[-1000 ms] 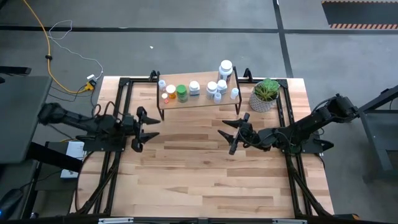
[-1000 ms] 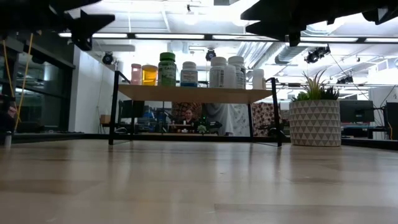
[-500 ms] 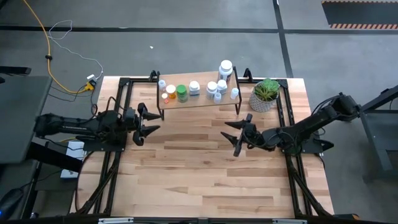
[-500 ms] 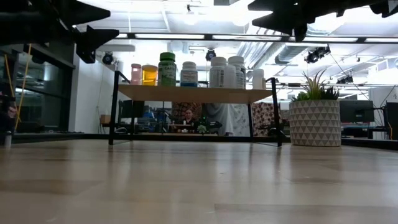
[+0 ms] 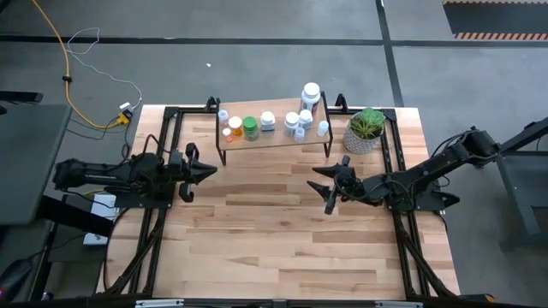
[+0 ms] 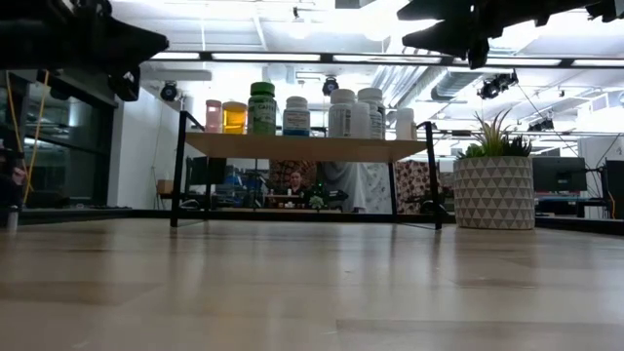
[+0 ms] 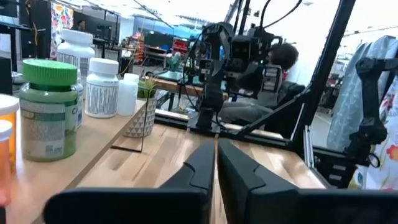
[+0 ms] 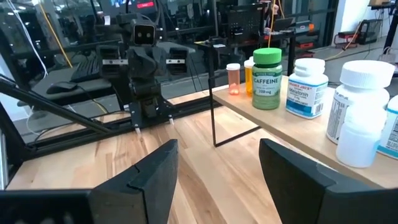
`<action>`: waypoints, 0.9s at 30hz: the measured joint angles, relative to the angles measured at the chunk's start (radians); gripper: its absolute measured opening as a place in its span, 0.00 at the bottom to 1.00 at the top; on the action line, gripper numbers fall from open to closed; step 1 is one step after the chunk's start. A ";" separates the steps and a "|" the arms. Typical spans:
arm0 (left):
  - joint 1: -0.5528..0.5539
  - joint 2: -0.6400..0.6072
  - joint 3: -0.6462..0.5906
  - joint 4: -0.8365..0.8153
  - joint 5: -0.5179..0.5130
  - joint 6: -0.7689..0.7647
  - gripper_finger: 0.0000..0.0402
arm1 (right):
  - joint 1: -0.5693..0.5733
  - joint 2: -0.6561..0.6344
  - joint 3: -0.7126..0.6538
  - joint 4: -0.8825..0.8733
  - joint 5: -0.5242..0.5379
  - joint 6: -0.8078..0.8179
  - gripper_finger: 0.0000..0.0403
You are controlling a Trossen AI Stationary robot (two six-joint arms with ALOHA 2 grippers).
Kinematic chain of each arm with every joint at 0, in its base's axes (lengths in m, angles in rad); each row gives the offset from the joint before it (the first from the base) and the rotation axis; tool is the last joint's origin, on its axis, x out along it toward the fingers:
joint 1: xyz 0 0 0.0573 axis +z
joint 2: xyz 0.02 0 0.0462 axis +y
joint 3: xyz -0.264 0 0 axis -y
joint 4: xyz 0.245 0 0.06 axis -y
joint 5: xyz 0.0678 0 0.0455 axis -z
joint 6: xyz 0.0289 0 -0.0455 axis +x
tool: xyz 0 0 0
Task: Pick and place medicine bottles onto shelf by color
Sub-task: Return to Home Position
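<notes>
The shelf (image 5: 276, 139) stands at the table's far middle on its thin black legs. On its board stand the medicine bottles: a green one (image 5: 249, 128), small orange ones (image 5: 228, 133) and several white ones (image 5: 295, 121). The low view shows them in a row (image 6: 261, 107) above the board (image 6: 307, 147). My left gripper (image 5: 211, 171) hovers shut and holds nothing, left of and nearer than the shelf; its fingers show closed in the left wrist view (image 7: 216, 158). My right gripper (image 5: 320, 188) hovers open near the shelf's right end, with nothing between its fingers (image 8: 217, 165).
A potted green plant (image 5: 366, 130) in a white patterned pot stands right of the shelf. Black frame rails (image 5: 163, 137) run along the table's left and right sides. The near half of the wooden tabletop (image 5: 282, 248) is bare board.
My left gripper has shut, from wide open to fingers together, with nothing between them, while staying left of the shelf. My right gripper has drawn back slightly toward the table's right edge and remains open. The bottles have not moved.
</notes>
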 joint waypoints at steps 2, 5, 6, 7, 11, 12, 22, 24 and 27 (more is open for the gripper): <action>0.000 -0.017 0.000 -0.035 -0.006 0.000 0.03 | 0.000 0.000 0.000 -0.002 -0.001 0.015 0.54; 0.000 -0.040 -0.011 -0.056 -0.016 0.000 0.01 | 0.000 0.000 0.000 -0.003 -0.002 0.021 0.54; 0.000 -0.047 -0.017 -0.056 -0.016 -0.001 0.01 | 0.000 0.000 0.000 -0.003 -0.002 0.023 0.54; 0.000 -0.055 -0.025 -0.056 -0.016 -0.001 0.01 | 0.000 0.000 0.000 -0.003 -0.002 0.023 0.54; 0.002 -0.094 -0.070 -0.045 -0.031 -0.009 0.00 | 0.000 -0.025 0.000 -0.035 -0.040 0.045 0.54; 0.004 -0.105 -0.080 -0.044 -0.039 -0.015 0.00 | 0.000 -0.037 0.000 -0.050 -0.054 0.058 0.54; 0.011 -0.156 -0.086 -0.156 -0.050 -0.027 0.00 | 0.074 -0.185 -0.089 -0.128 0.045 0.105 0.53; 0.011 -0.156 -0.086 -0.152 -0.051 -0.027 0.00 | 0.086 -0.231 -0.127 -0.129 0.057 0.122 0.51; 0.011 -0.156 -0.086 -0.153 -0.051 -0.018 0.00 | 0.087 -0.313 -0.182 -0.128 0.046 0.149 0.43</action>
